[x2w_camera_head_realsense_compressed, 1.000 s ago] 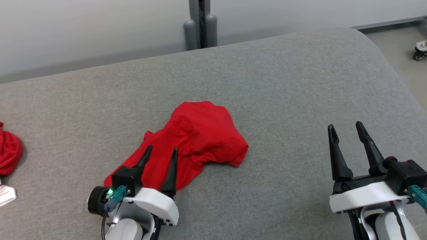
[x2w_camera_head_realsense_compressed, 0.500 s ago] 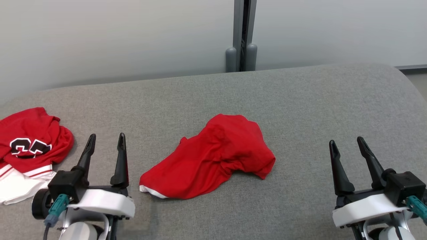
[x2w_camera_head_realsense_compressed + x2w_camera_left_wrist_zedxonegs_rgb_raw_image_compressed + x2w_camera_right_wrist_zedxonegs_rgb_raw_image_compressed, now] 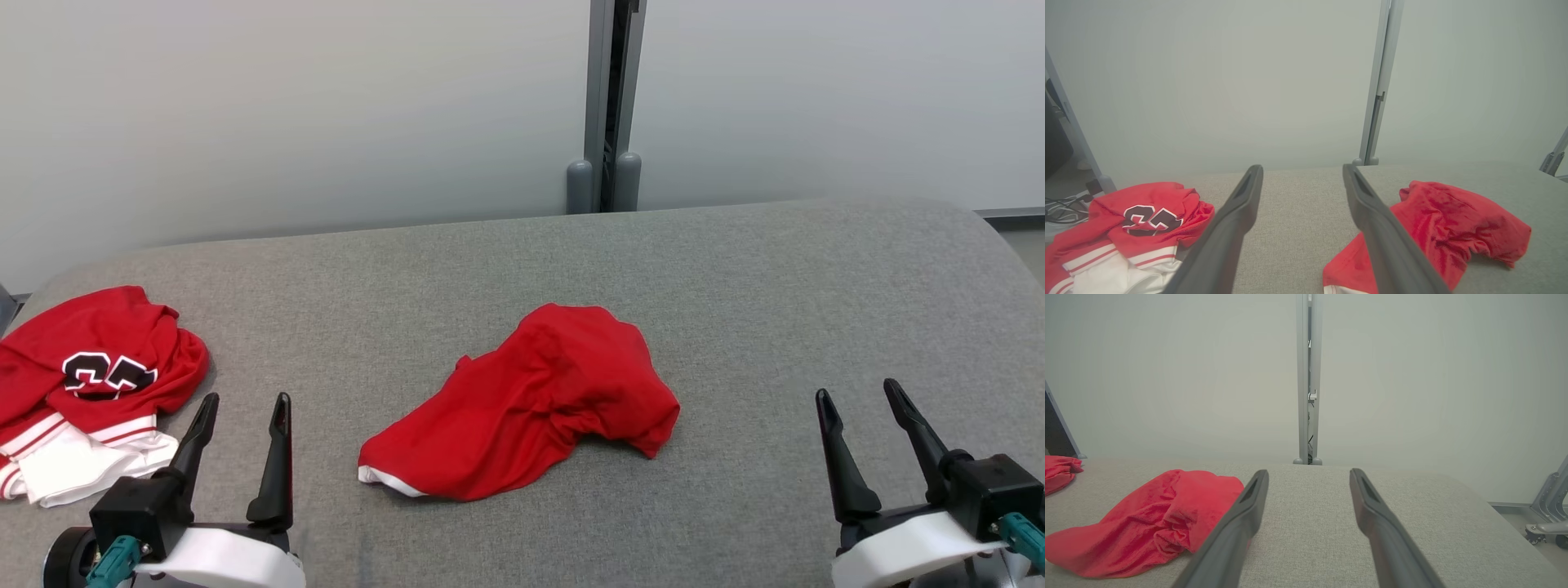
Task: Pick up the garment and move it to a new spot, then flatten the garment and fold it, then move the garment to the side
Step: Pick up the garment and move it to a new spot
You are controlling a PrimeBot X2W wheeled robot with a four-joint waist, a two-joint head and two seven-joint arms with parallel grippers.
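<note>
left claw [image 3: 246, 398] sits low at the near edge of the bench [image 3: 775, 310], fingers spread wide, nothing between them. right claw [image 3: 856, 389] matches it at the other near corner, gaping and empty too, well apart from the cloth. moving up the bench: the garment [image 3: 531, 400], plain red, lies in a crumpled heap around mid-bench between the two claws, nearer the left one, untouched. a white-trimmed hem [image 3: 385, 479] peeks out at its near left corner. my read: it's light, limp and soft, so it should drape and bunch when lifted, with no stiffness to help. that hem edge looks the best bite, a pinch on the rim rather than the humped middle. off to the left, a second red jersey [image 3: 98, 367] with black numbering lies piled. behind it all, a grey post [image 3: 608, 98] and a pale wall [image 3: 286, 122].
</note>
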